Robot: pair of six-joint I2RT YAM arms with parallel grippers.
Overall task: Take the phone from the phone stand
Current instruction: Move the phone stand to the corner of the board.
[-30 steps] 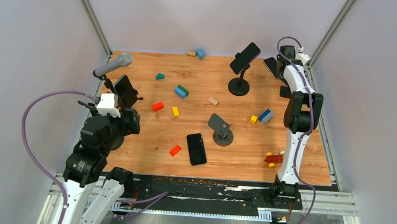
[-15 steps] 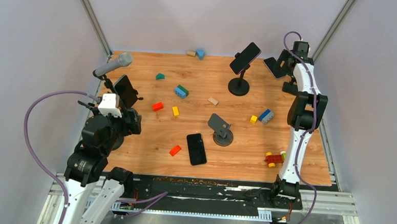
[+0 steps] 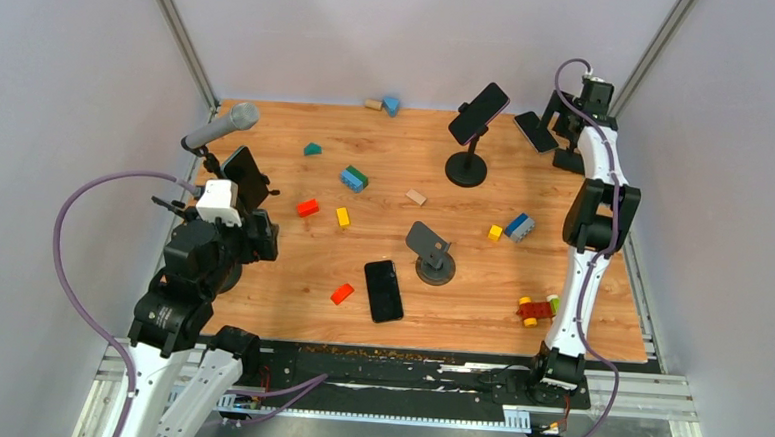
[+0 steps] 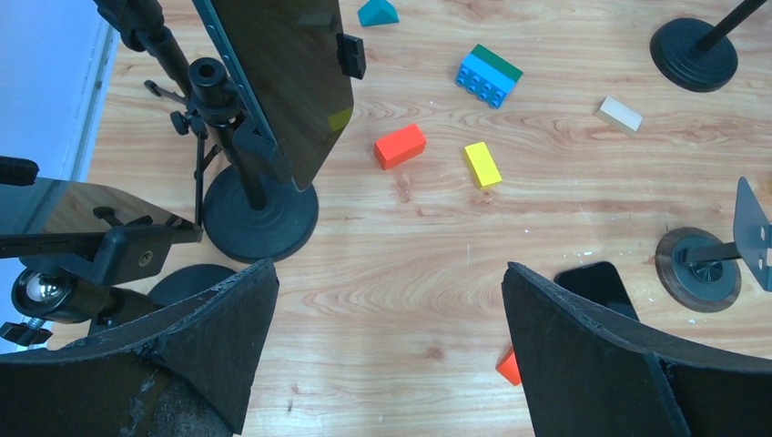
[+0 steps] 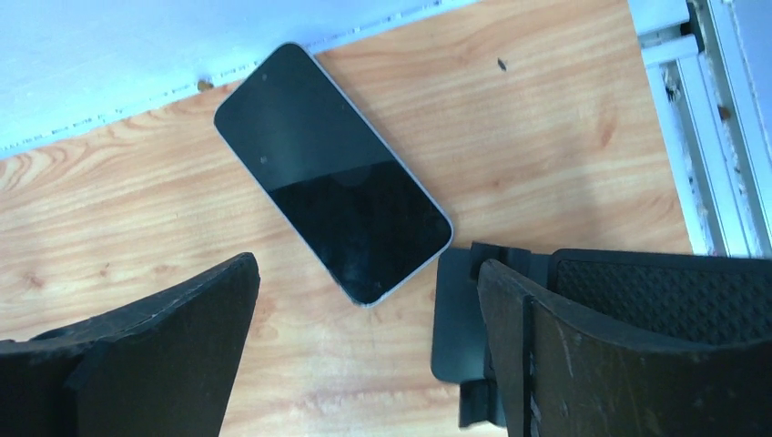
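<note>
Black phone (image 5: 332,173) flat; right arm (image 3: 590,204) outstretched, fingers (image 5: 137,364) spread.

Left wrist view: the clamped phone (image 4: 282,82) runs past the top edge; the black phone (image 4: 596,282) on the table and the orange block (image 4: 507,366) are each partly covered by one finger (image 4: 592,364) of the left gripper (image 4: 387,273); the flat stand (image 4: 696,273) is cut by the right edge. Right wrist view: the black stand (image 5: 455,328) lies largely behind a finger (image 5: 619,364) of the right gripper (image 5: 366,264) and leaves the frame below.

Lab cell: plain walls (image 3: 413,40), aluminium frame posts (image 3: 181,32).
</note>
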